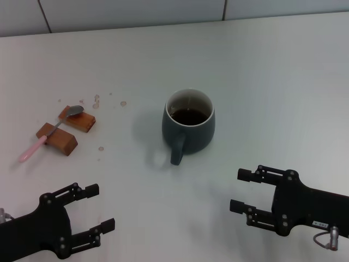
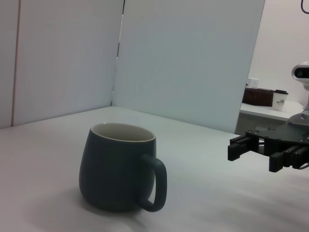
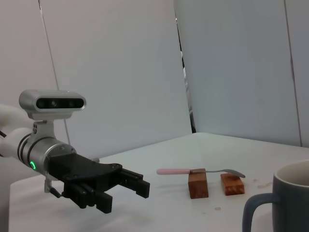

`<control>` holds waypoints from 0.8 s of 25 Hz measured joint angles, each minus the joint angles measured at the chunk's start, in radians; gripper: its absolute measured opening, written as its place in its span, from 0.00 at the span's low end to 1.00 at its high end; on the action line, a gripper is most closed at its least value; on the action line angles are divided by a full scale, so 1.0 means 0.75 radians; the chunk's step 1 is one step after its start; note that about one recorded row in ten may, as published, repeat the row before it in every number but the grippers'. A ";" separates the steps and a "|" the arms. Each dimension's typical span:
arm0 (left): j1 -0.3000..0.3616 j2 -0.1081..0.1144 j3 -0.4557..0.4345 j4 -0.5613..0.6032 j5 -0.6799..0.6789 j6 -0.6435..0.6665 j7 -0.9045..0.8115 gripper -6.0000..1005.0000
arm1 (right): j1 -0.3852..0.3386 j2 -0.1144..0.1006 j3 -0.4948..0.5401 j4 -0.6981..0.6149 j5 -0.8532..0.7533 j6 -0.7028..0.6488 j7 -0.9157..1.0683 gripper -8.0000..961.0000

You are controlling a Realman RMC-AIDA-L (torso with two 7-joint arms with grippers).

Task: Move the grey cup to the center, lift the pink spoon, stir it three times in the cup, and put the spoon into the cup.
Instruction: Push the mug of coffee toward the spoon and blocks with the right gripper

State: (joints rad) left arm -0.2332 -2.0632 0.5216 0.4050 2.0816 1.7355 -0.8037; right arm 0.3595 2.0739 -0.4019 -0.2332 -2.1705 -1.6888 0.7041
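The grey cup stands near the middle of the white table, its handle turned toward me and dark liquid inside. It also shows in the left wrist view and at the edge of the right wrist view. The pink spoon lies across two brown wooden blocks at the left, with its silver bowl on the far block; it also shows in the right wrist view. My left gripper is open and empty near the front left edge. My right gripper is open and empty at the front right, short of the cup.
The two wooden blocks sit side by side under the spoon. Small droplets dot the table behind them. White wall panels close off the far edge of the table.
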 joint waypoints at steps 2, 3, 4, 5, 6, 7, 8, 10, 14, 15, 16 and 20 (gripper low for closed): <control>0.000 0.000 0.000 0.000 0.000 0.000 0.000 0.78 | 0.001 0.000 -0.001 0.000 0.000 0.000 0.000 0.68; -0.001 -0.001 0.000 0.000 0.000 0.000 0.000 0.78 | 0.001 0.000 -0.001 0.000 0.000 0.000 0.000 0.68; -0.001 -0.001 0.000 0.000 0.000 0.000 0.000 0.78 | 0.001 0.000 -0.001 0.000 0.000 0.000 0.000 0.68; -0.001 -0.002 0.000 0.000 0.000 0.000 0.000 0.78 | 0.001 0.000 -0.001 0.000 0.000 0.000 0.000 0.68; -0.001 -0.002 0.000 0.000 0.000 0.000 0.000 0.78 | 0.001 0.000 -0.002 0.000 0.000 0.000 0.000 0.68; -0.002 -0.002 0.000 0.000 0.000 0.000 0.000 0.78 | 0.000 0.000 -0.002 0.000 0.000 0.000 0.000 0.68; -0.002 -0.002 0.000 0.000 0.000 0.000 0.000 0.78 | 0.000 0.000 -0.002 0.000 0.000 0.000 0.000 0.68; -0.002 -0.002 0.000 0.000 0.000 0.000 0.000 0.78 | 0.000 0.000 -0.002 0.000 0.000 0.000 0.000 0.68; -0.002 -0.002 0.000 0.000 0.000 0.000 0.000 0.78 | 0.001 0.000 -0.002 0.000 0.000 0.000 0.000 0.68; -0.002 -0.002 0.000 0.000 0.000 0.000 0.000 0.78 | 0.002 0.000 -0.002 0.000 0.000 0.000 0.000 0.68; -0.002 -0.002 0.000 0.000 0.000 0.000 0.000 0.78 | 0.002 0.000 -0.002 0.000 0.000 0.000 0.000 0.68; -0.002 -0.002 0.000 0.000 0.000 0.000 0.000 0.78 | 0.003 0.000 -0.002 0.000 0.000 0.001 0.000 0.68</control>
State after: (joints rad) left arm -0.2348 -2.0646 0.5215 0.4050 2.0815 1.7353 -0.8037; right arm 0.3620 2.0739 -0.4035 -0.2332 -2.1705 -1.6879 0.7041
